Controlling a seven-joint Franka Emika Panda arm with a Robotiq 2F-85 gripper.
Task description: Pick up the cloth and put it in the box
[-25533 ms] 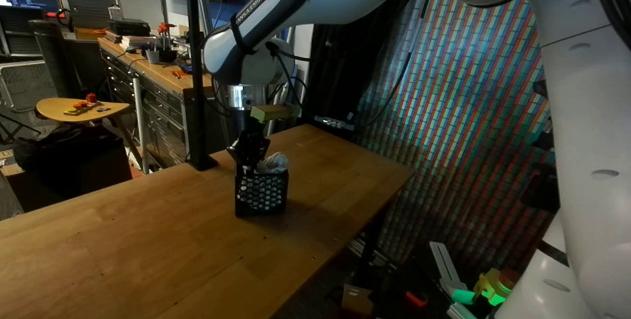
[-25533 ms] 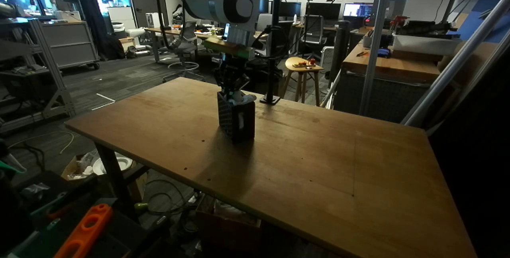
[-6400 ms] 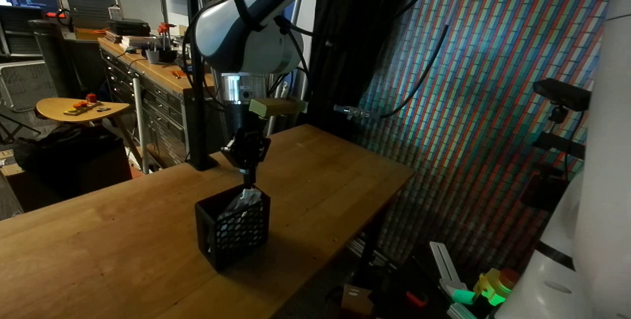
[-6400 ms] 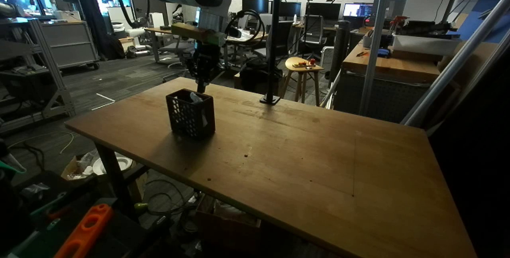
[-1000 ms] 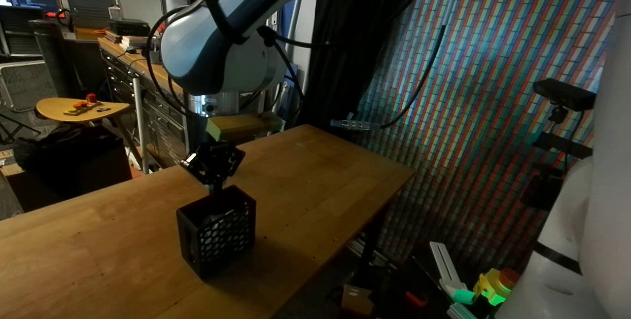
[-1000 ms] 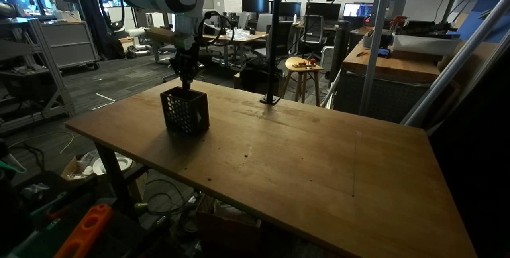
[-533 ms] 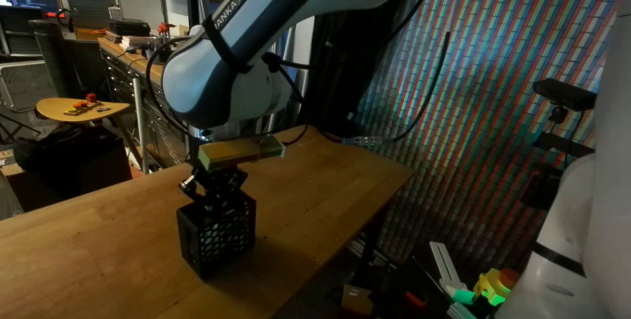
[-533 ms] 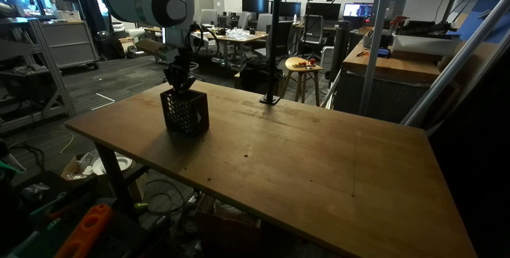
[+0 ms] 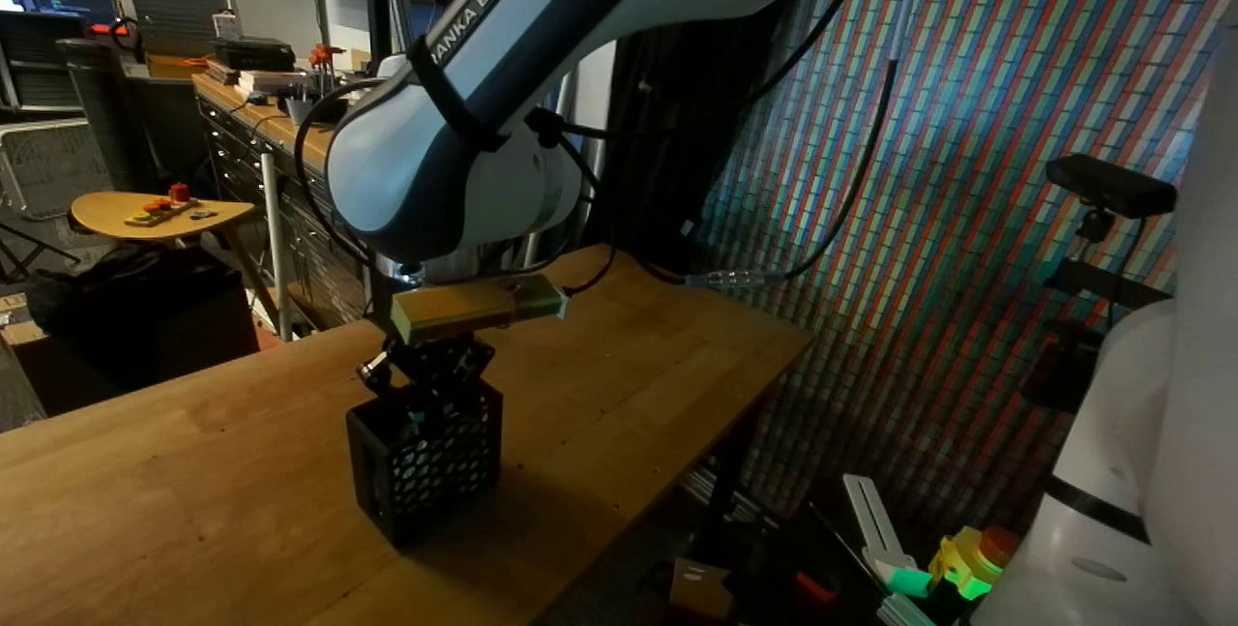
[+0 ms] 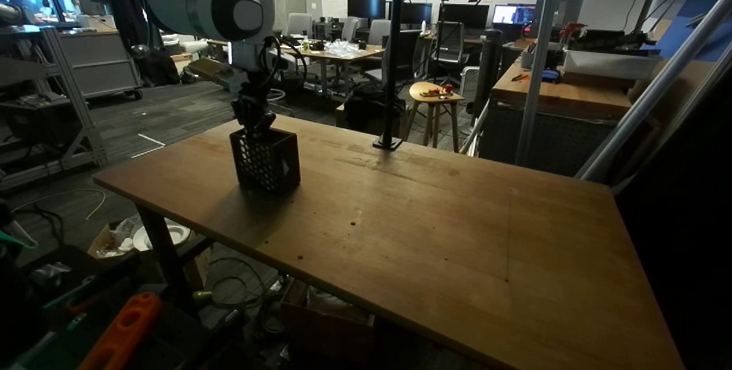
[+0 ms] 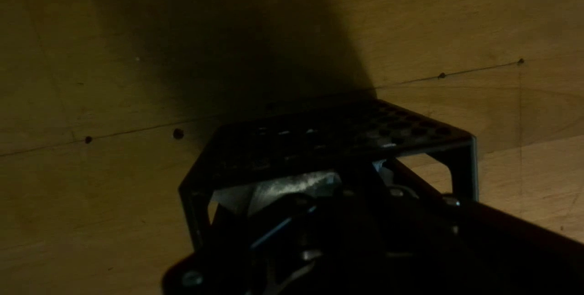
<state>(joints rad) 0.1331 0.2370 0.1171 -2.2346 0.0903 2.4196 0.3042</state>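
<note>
The box (image 9: 372,486) is a black open-topped crate with honeycomb holes. It stands upright on the wooden table and also shows in an exterior view (image 10: 265,158) and the wrist view (image 11: 328,142). The cloth (image 11: 292,185) is pale and lies inside the box, below the rim; most of it is hidden by the walls and my gripper. My gripper (image 9: 421,418) points down into the box with its fingers below the rim. In the wrist view my fingers (image 11: 358,172) are very dark and look together, between patches of cloth. A grip on the cloth does not show.
The wooden table (image 9: 242,471) carries the box; its edge (image 9: 667,486) runs nearby. A black post (image 10: 394,72) stands at the table's far edge. A drawer cabinet (image 9: 290,157) and a stool (image 10: 437,92) stand beyond.
Earlier the cloth stuck out above the box; now it is down inside. The box has also shifted on the table. Over the last second my gripper has lowered into the box.
</note>
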